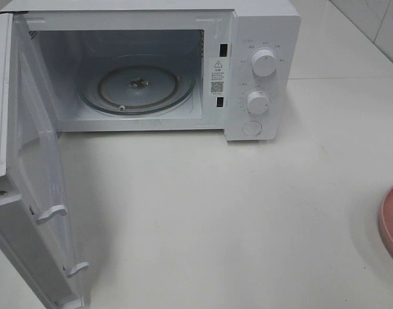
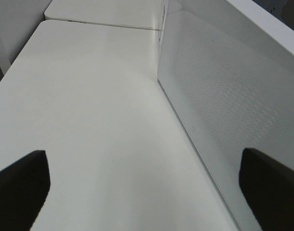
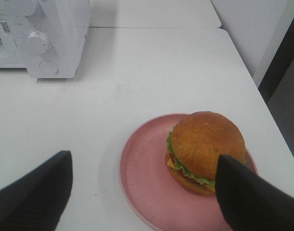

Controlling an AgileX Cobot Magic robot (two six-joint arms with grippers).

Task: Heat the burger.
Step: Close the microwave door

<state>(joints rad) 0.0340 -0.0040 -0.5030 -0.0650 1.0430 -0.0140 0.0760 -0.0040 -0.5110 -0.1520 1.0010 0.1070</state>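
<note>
Right now both sets of jaws stand wide and hold nothing. The right gripper (image 3: 143, 192) hangs over the burger (image 3: 206, 150), one finger (image 3: 253, 199) crossing in front of the bun's near edge in the wrist view; whether it touches I cannot tell. The burger sits on a pink plate (image 3: 147, 187), off-centre toward one side, well apart from the microwave (image 3: 55, 43). From the high camera only a sliver of the plate (image 1: 391, 222) shows at the right edge of the table (image 1: 248, 225), and the burger itself is out of that view.

The left gripper (image 2: 144, 187) is spread beside the door (image 2: 224, 120), its fingers (image 2: 19, 187) dark against the white table; nothing lies between them.

As for progress: the door (image 1: 38, 167) is swung fully open, and the cavity holds just the bare glass turntable (image 1: 137, 89). So opening looks done. Still left, by my reading: grasp the burger or its plate, carry it across to the turntable, let go, shut the door, and turn a knob (image 1: 264, 63) to start heating. The task seems early, at the pick-up step.
</note>
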